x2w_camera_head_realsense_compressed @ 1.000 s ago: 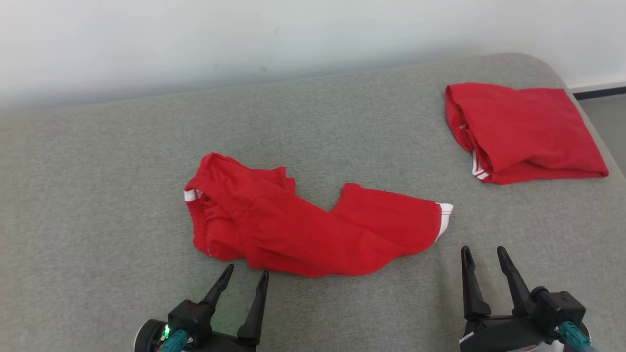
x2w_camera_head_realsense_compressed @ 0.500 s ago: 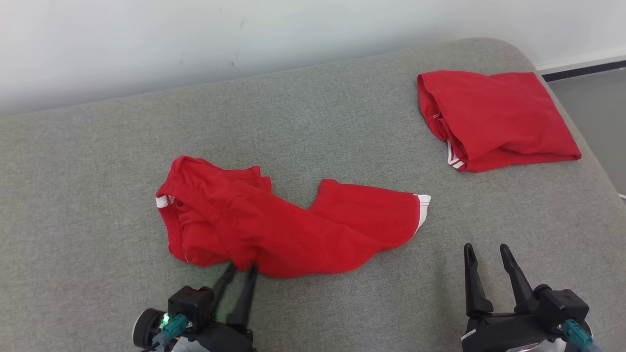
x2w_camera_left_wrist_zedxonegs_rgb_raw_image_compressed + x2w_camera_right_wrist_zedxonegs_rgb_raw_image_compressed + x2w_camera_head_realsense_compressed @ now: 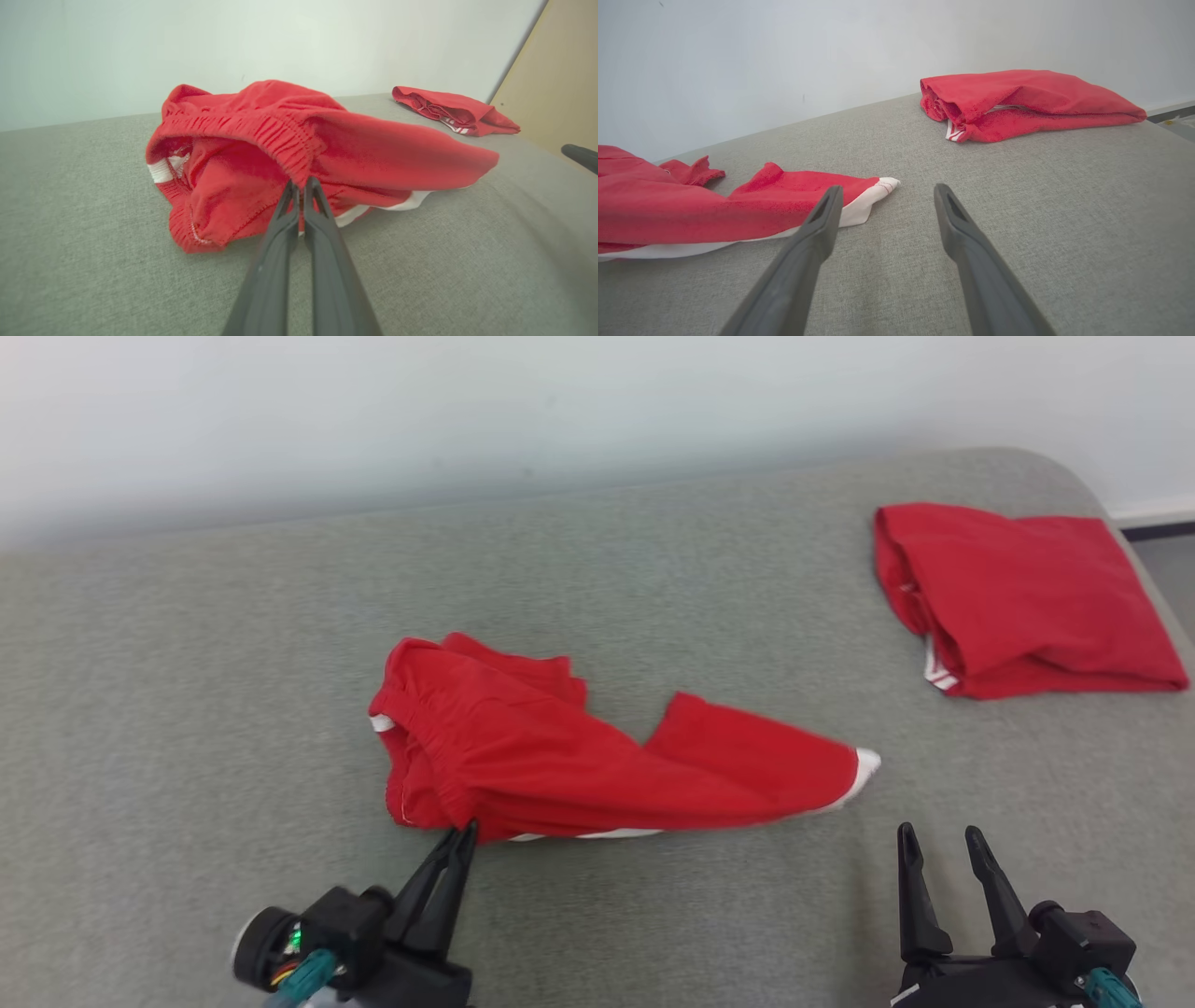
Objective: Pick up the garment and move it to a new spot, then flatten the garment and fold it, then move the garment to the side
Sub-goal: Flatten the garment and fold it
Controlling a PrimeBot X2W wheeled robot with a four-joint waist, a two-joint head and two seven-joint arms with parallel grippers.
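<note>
The garment (image 3: pixel 560 761), red shorts with white trim, lies crumpled in the middle of the grey cushion (image 3: pixel 187 663). My left gripper (image 3: pixel 462 835) is shut on its near edge by the elastic waistband (image 3: pixel 280 135), and that edge is lifted off the cushion, showing a white stripe beneath. In the left wrist view the left gripper (image 3: pixel 301 184) pinches the red cloth between its fingertips. My right gripper (image 3: pixel 938 840) stands open at the lower right, short of the garment's white-tipped leg end (image 3: pixel 873 193), and the right gripper (image 3: pixel 885 193) holds nothing.
A second red garment (image 3: pixel 1027 597), folded, lies at the cushion's far right, near its rounded corner. A pale wall (image 3: pixel 467 411) runs behind the cushion. Floor (image 3: pixel 1167 569) shows past the right edge.
My left gripper moved forward to the garment's near edge and shut on it; that edge has risen. The camera shifted between frames. The right gripper stayed open.
</note>
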